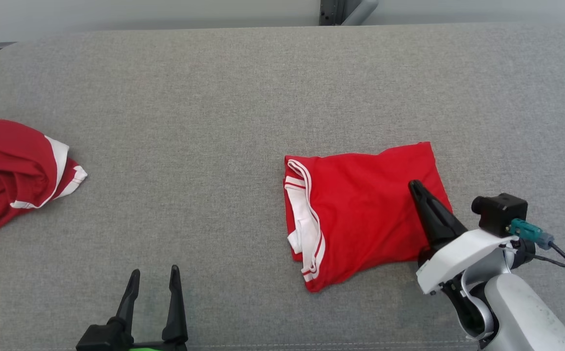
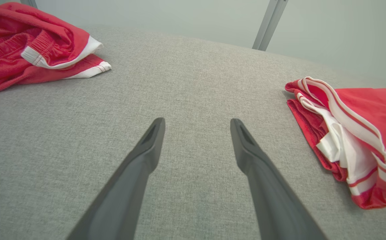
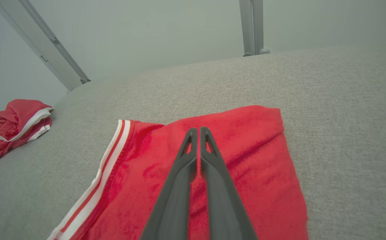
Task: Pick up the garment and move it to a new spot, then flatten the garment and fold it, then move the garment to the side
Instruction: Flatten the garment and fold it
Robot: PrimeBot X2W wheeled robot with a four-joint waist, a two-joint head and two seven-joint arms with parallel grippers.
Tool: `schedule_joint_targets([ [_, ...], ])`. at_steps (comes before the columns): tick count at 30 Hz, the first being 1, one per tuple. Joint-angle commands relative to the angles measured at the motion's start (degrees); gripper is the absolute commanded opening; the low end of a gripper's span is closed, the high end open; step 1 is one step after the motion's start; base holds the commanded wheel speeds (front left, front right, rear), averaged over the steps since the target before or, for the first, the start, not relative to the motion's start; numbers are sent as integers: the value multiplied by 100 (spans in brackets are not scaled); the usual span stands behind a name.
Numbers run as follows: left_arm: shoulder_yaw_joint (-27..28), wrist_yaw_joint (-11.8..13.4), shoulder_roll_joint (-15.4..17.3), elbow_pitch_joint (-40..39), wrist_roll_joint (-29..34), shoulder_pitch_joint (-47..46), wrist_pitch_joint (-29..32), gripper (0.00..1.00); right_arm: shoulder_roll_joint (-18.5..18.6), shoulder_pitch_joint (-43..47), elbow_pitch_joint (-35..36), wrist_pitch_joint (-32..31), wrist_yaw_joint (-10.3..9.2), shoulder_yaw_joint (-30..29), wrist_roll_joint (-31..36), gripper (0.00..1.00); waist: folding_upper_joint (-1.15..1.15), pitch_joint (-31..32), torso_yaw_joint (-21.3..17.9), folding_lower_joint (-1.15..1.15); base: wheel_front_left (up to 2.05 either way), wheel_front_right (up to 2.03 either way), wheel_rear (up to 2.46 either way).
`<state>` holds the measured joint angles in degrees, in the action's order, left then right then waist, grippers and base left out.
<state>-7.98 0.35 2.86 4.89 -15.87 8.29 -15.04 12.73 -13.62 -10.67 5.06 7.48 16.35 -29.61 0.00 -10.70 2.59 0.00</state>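
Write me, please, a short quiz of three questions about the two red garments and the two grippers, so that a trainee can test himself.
1. Short answer: on which side of the head view does the crumpled garment lie?
2. Choose one: the right gripper is above A) the folded garment, B) the crumpled garment, C) a white towel.
3. True or false: the left gripper has its fingers apart and holds nothing.
Key: 1 left; 2 A; 3 true.
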Motion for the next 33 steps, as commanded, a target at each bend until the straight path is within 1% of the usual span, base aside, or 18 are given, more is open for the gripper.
schedule_joint_targets([
  [1,-51,-12,9,4,-68,-138,-17,100,-66,56,-195,37,1,63,132,0,0,-94,66,0,0,0,0],
  [2,-51,-12,9,4,-68,-138,-17,100,-66,56,-195,37,1,63,132,0,0,-94,66,0,0,0,0],
  [6,-135,19,9,2,-89,-216,-16,100,-251,-152,-778,330,1,168,447,0,0,-183,158,0,0,0,0],
  [8,-132,18,9,-3,-67,-252,-17,100,-430,-276,-1104,513,1,258,533,0,0,-203,202,0,0,0,0],
  [12,-90,-6,8,-24,-16,-273,-17,100,-665,-566,-1681,734,1,609,767,0,0,-215,291,0,0,0,0],
  [17,-77,-9,8,-25,-9,-265,-17,100,-875,-858,-2260,861,1,1240,766,0,0,-195,356,0,0,0,0],
  [20,-86,-2,8,0,-17,-219,-17,100,-940,-1025,-2482,930,1,1577,770,0,0,-156,378,0,0,0,0],
  [24,-87,20,8,41,20,-139,-17,100,-969,-1127,-2692,981,1,2034,614,0,0,-88,372,0,0,0,0],
  [28,-46,40,9,88,5,-68,-17,100,-972,-1211,-2747,1005,0,2501,362,0,0,36,304,0,0,0,0],
  [30,24,40,9,63,15,-42,-17,100,-968,-1220,-2639,1020,0,2500,310,0,0,125,234,0,0,0,0],
  [33,158,49,9,-18,39,59,-16,100,-972,-996,-2137,1014,1,2142,533,0,0,308,95,0,0,0,0],
])
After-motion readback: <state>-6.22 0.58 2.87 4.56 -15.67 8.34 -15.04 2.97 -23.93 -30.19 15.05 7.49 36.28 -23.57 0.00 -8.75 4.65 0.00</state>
